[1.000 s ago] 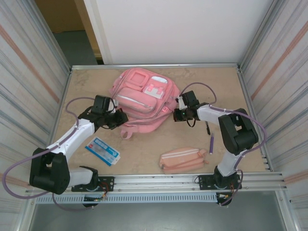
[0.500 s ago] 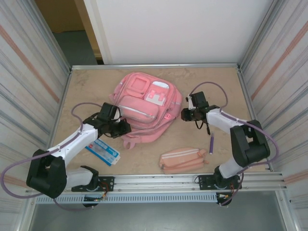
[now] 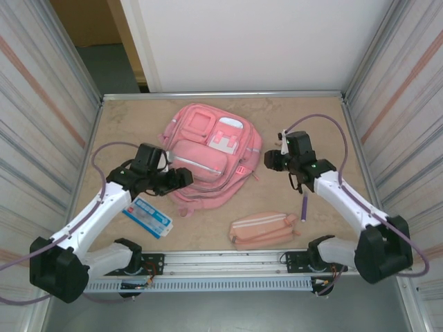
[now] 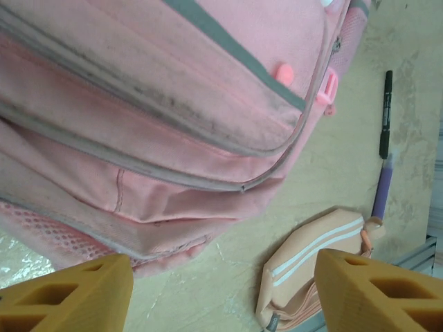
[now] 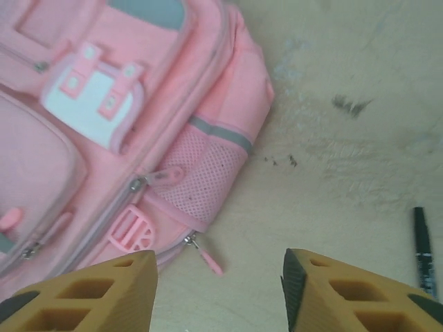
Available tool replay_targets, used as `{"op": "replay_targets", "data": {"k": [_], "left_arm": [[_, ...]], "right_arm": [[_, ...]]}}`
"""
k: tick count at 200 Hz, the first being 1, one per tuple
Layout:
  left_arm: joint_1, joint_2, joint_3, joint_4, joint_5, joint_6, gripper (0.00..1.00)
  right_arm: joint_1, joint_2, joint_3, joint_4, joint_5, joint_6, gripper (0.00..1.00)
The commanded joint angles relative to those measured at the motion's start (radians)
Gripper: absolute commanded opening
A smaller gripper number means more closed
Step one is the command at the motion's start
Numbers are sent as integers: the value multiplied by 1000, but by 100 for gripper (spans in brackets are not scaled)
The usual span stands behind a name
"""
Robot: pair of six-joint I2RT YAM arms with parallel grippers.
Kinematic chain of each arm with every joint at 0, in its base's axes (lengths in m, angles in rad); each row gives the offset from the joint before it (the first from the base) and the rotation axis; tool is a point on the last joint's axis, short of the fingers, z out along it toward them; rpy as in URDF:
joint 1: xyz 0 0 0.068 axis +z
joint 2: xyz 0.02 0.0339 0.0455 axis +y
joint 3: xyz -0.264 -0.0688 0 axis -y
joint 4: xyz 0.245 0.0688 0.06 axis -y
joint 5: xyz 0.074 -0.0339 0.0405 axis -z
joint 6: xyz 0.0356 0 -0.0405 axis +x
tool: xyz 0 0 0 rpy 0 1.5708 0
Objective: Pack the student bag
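Note:
The student bag (image 3: 208, 155), a soft pink backpack, lies flat on the table with its front pockets up. My left gripper (image 3: 181, 178) is open beside its lower left edge, holding nothing. In the left wrist view, bare table lies between the orange fingers of the left gripper (image 4: 221, 294) and the bag (image 4: 152, 104) lies above them. My right gripper (image 3: 268, 160) is open just off the bag's right side. From the right wrist, the right gripper (image 5: 218, 294) is over bare table, close to a pink zip pull (image 5: 208, 256) on the bag (image 5: 124, 117).
A pink pencil pouch (image 3: 265, 229) lies near the front edge, also in the left wrist view (image 4: 311, 270). A purple pen (image 3: 304, 207) and a black pen (image 4: 385, 114) lie right of the bag. A blue-and-white packet (image 3: 147, 216) lies front left. Metal walls stand on both sides.
Both grippers were shut on the bag's sides and have opened and let go. The right arm has drawn back to the right. The bag has shifted slightly and settled.

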Motion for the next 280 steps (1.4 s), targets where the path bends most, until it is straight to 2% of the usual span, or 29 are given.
{"op": "replay_targets", "data": {"k": [1,4,7,9,31,50,74,95,116,145,156,166,174,183,202,208,224,258,280], "left_arm": [[-4,64,48,-47,-43,-51,70],[-4,72,52,-46,-49,-55,70],[-4,81,57,-44,-58,-61,70],[-4,85,58,-41,-64,-63,70],[-4,137,64,1,-131,-100,68],[-4,190,87,38,-143,-118,67],[-3,253,98,125,-183,-126,67],[7,328,120,154,-225,-140,66],[9,376,131,184,-260,-118,60],[2,389,139,177,-329,-116,57],[-5,386,156,171,-377,-98,54],[-11,386,174,166,-442,-79,46],[-11,386,186,168,-467,-72,34],[-1,388,201,169,-459,-69,20],[14,379,225,169,-407,-54,0],[14,369,227,169,-403,-49,0],[21,338,228,156,-384,-47,0],[54,282,238,139,-248,-52,0],[82,269,245,134,-153,-85,0]], "right_arm": [[11,-102,-10,-54,59,3,69],[12,-113,-10,-55,57,3,78],[11,-122,-12,-54,55,1,97],[11,-128,-13,-53,52,1,100],[10,-160,10,-74,0,33,99],[-2,-168,17,-45,-113,111,99],[-15,-174,-4,-20,-249,96,99],[-18,-129,-6,-33,-297,96,99],[-13,-30,45,-93,-394,17,99],[50,114,89,-88,-267,-106,99],[61,174,103,-67,-262,-167,98],[65,246,138,-68,-257,-207,98],[64,306,179,-86,-249,-234,97],[65,374,231,-126,-240,-272,97],[66,514,349,-211,-265,-383,96],[62,555,382,-235,-310,-440,90],[51,654,469,-323,-419,-559,90],[46,824,650,-496,-421,-720,89],[38,908,736,-559,-455,-767,87]]}}
